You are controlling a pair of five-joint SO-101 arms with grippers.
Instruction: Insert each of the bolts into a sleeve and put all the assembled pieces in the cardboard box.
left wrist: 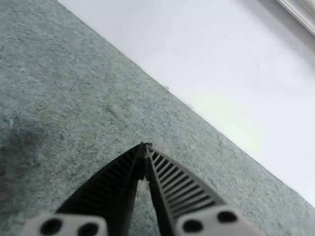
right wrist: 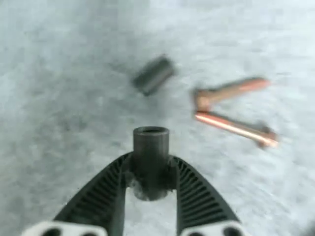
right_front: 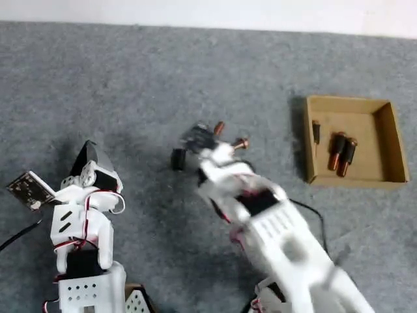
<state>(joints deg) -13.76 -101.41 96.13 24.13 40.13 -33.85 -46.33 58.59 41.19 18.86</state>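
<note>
The cardboard box (right_front: 355,178) sits at the right of the grey surface (right_front: 130,78) and holds two assembled pieces (right_front: 341,155) lying side by side, plus a slim dark item (right_front: 316,132) by its wall, possibly a lone bolt. The right end effector (right wrist: 151,169) pinches a dark sleeve (right wrist: 150,147) upright. Beyond it, a second sleeve (right wrist: 153,74) and two copper bolts (right wrist: 231,91) lie loose on the surface. The left end effector (left wrist: 144,147) is pressed together, holding nothing, well apart from the parts.
</note>
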